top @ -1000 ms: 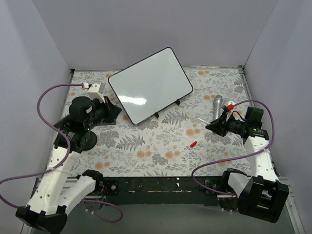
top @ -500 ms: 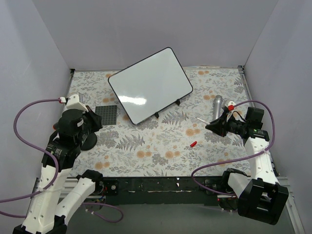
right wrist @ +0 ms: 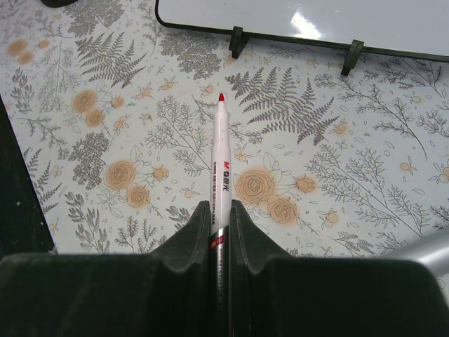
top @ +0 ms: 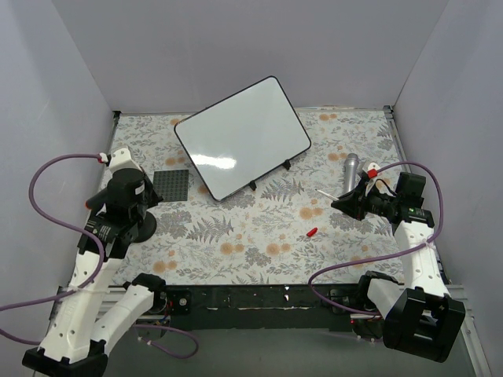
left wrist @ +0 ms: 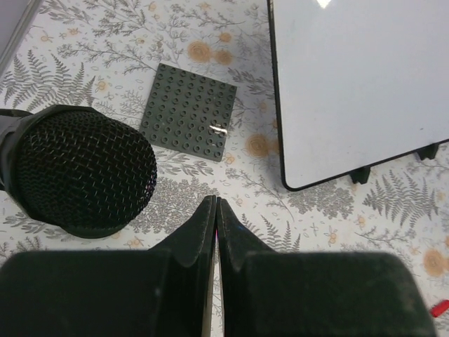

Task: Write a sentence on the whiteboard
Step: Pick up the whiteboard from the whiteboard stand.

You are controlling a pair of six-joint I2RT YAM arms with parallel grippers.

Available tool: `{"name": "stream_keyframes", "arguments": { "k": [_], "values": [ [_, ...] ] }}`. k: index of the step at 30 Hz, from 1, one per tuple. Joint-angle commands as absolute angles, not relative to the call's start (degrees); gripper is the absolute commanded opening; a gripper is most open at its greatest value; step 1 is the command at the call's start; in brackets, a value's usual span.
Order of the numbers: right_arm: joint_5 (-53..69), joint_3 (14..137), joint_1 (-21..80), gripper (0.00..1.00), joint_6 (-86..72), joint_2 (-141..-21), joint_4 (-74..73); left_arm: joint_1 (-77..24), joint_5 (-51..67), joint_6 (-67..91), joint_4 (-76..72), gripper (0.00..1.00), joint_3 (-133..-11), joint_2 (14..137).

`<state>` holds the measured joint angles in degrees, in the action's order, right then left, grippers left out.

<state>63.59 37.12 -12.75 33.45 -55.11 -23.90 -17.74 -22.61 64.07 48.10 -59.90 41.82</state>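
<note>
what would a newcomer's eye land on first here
The big whiteboard, angled at the back centre, its face blank. Next, the uncapped red marker clamped in the right claw, tip pointing toward the board. Then the black mesh microphone just left of the shut left claw.

Left arm [top: 86, 275], right arm [top: 416, 259]: white links, black joints and bases. Purple cable [top: 31, 192] loops off each wrist. White cable plugs [top: 118, 159], red-tipped. Fingers [left wrist: 193, 235] matte black, wedge-shaped.

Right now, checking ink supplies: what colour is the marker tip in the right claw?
Red marker tip; clearest in the right wrist view.
</note>
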Motion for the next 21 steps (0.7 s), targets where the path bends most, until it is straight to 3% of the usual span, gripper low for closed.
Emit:
{"name": "stream_keyframes", "arguments": {
  "k": [1,11,16,18,21],
  "values": [
    [65.1,39.7,-13.1,0.01,34.3,-54.1,-24.1,-17.8,-28.0,61.3,44.0,0.00,-58.4,43.9],
    [65.3,39.8,-13.0,0.01,34.4,-54.0,-24.3,-17.5,-30.3,57.8,37.9,0.00,-60.4,48.4],
    [65.5,39.8,-13.1,0.01,34.5,-54.1,-24.3,-17.5,-8.9,54.3,34.2,0.00,-61.4,52.4],
    [65.5,39.8,-13.0,0.01,34.5,-54.3,-24.3,-17.5,-2.8,54.5,34.3,0.07,-63.6,56.1],
    [65.4,39.8,-13.1,0.01,34.5,-54.5,-24.3,-18.2,5.9,56.2,34.2,0.25,-67.1,63.8]
  ]
}}
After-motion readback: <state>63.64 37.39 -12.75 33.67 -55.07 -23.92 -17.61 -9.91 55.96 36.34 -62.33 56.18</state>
